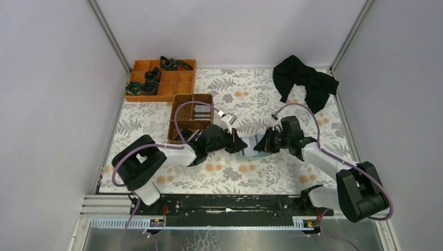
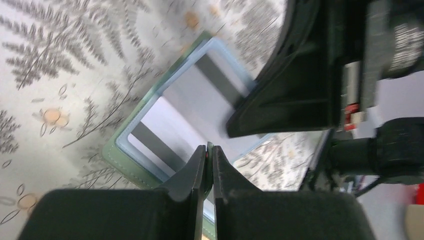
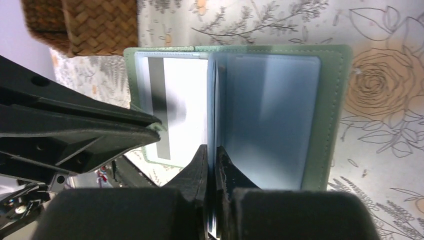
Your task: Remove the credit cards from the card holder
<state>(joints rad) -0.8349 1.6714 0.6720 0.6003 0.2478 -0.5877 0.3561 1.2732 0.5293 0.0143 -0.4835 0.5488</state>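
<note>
The card holder lies open on the flowered cloth between both grippers, grey-green rim outside, light blue inside. A whitish credit card with a dark stripe sits in its left page, also seen in the left wrist view. My left gripper is shut on the holder's green edge. My right gripper is shut on a thin light-blue leaf standing upright at the holder's middle; I cannot tell whether a card is inside it. In the top view the left gripper and right gripper nearly meet.
A brown wicker basket stands just behind the left arm, its corner in the right wrist view. An orange divided tray holding dark items sits at the back left. A black cloth lies crumpled at the back right.
</note>
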